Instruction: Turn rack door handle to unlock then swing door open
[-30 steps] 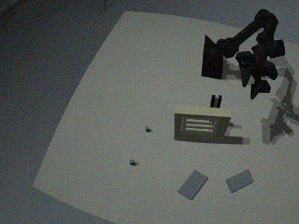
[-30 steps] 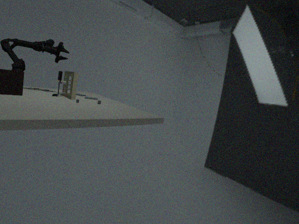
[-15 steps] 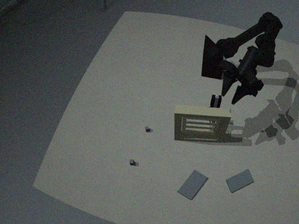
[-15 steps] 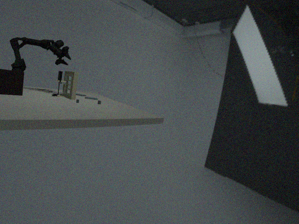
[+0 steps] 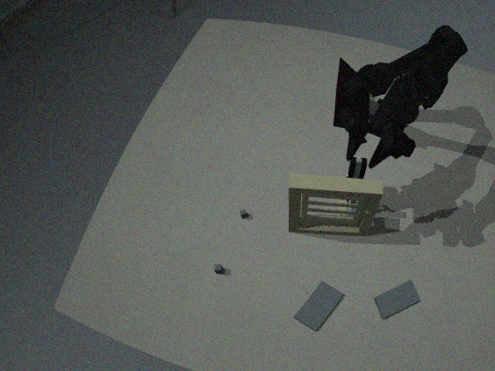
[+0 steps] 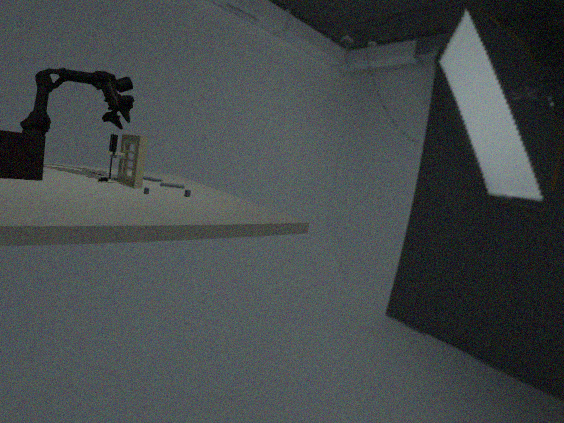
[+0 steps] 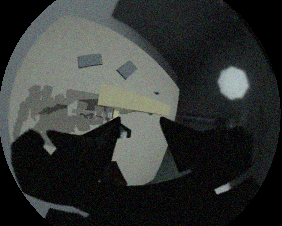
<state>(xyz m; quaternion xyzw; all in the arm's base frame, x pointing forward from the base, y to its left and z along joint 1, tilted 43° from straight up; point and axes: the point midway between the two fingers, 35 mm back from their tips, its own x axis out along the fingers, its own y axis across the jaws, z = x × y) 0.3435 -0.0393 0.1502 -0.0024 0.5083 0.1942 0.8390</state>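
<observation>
Matt black plastic look on the gripper [image 5: 360,163] [image 6: 125,124] [image 7: 140,120].
Beyond the gripper, the rack frame [image 5: 335,184] [image 6: 143,161] [image 7: 132,101] looks like smooth, pale painted wood; the handle [image 5: 357,167] [image 6: 113,143] near its fingertips looks dark, with a greyish sheen; farther off, flat slabs [image 5: 319,306] [image 7: 90,60] look matt.

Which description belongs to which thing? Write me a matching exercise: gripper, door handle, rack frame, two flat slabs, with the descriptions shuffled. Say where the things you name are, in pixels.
Column one
1. Gripper [image 5: 361,162] [image 6: 124,124] [image 7: 140,119]
2. Door handle [image 5: 358,167] [image 6: 113,143] [image 7: 128,133]
3. Rack frame [image 5: 335,184] [image 6: 142,163] [image 7: 132,100]
4. Two flat slabs [image 5: 319,306] [image 6: 172,185] [image 7: 90,60]

Column two
A. Cream-coloured, standing upright
B. Blue-grey, lying on the table
C. Open, holding nothing
D. Dark, upright, on the arm's side of the cream structure

Pairs: 1-C, 2-D, 3-A, 4-B
</observation>
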